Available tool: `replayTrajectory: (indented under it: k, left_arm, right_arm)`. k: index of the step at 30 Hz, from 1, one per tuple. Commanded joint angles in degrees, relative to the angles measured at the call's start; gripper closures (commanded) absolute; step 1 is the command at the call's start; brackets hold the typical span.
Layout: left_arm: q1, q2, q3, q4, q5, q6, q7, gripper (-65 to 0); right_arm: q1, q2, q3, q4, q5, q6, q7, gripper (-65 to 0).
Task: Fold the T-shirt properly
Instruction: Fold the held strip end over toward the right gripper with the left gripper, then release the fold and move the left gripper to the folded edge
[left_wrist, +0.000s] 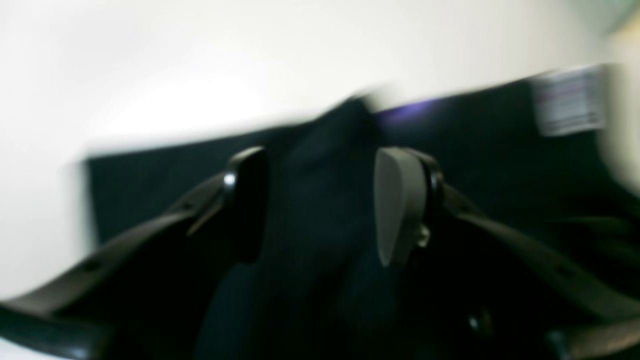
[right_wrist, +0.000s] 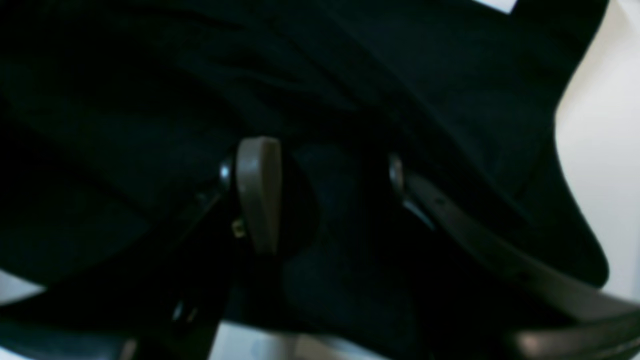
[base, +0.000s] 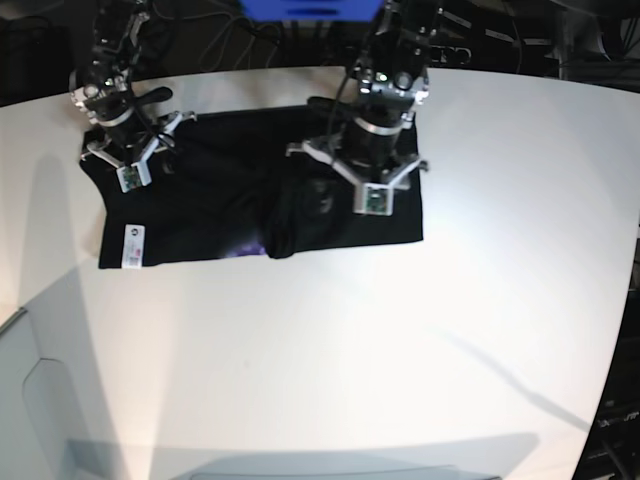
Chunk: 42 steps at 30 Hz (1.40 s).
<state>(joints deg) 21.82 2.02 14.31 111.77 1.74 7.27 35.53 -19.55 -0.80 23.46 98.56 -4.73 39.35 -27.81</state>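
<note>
Although motion blur smeared the left wrist view, the black cloth T-shirt (base: 250, 205) lay on the white surface (base: 400, 340); left end effector (left_wrist: 320, 200) and right end effector (right_wrist: 325, 195) gaped above it, gripping nothing.

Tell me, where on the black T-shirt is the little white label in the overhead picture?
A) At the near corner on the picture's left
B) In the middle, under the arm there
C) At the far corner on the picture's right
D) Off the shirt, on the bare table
A: in the base view the white label lies on the T-shirt at its near corner on the picture's left, away from both arms.
</note>
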Motion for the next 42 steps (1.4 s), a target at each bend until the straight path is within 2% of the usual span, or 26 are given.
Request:
replayTrajectory:
  k: [1, 4, 9, 13, 20, 25, 31, 34, 38, 42]
  left_arm:
    - [-0.6, 0.7, -0.3, 0.8, -0.6, -0.9, -1.7, -32.4]
    - [-0.6, -0.1, 0.9, -1.8, -0.6, -1.0, -1.7, -32.3]
    - [-3.2, -1.8, 10.2, -8.8, -4.9, -1.0, -1.7, -25.3]
    - [-8.2, -4.7, 17.3, -13.2, -7.7, -0.5, -2.1, -24.7]
    - [-14.6, -5.8, 22.0, -9.1, -17.0, -1.0, -2.3, -24.7]
    - [-14.2, -9.4, 19.2, -2.3, -20.7, -0.9, -2.3, -24.7]
    - [-7.1, -16.4, 8.2, 1.2, -20.9, -0.5, -2.2, -24.7]
    - [-4.6, -18.1, 4.5, -0.5, -20.9, -0.8, -1.9, -24.7]
    - [-5.0, -17.6, 6.3, -4.3, -20.9, -1.0, -2.2, -24.7]
    - [-10.1, -17.0, 16.2, -7.7, -20.8, -1.0, -2.2, -24.7]
  right_arm:
    - [0.5, 0.2, 0.1, 0.5, -0.4, 0.6, -0.3, -27.7]
    - [0.8, 0.2, 0.2, 0.5, -0.4, 0.6, -0.3, -27.7]
    - [0.8, 0.1, 0.2, 0.6, -0.4, 0.6, -0.3, -27.8]
    - [0.8, 0.1, 0.3, 0.9, -0.4, 0.6, -0.3, -27.8]
    - [0.8, 0.2, 0.5, 1.0, -0.4, 0.6, -0.2, -27.7]
    - [0.8, 0.2, 0.5, 0.9, -0.4, 0.6, -0.2, -27.7]
    - [1.6, 0.2, 0.5, 0.9, -0.4, 0.6, -0.3, -27.7]
    - [1.9, 0.1, 0.5, 0.9, -0.4, 0.6, -0.3, -27.7]
    - [2.0, 0.1, 0.4, 0.9, -0.4, 0.6, -0.3, -27.7]
    - [2.0, 0.1, 0.5, 1.0, -0.4, 0.6, -0.3, -27.7]
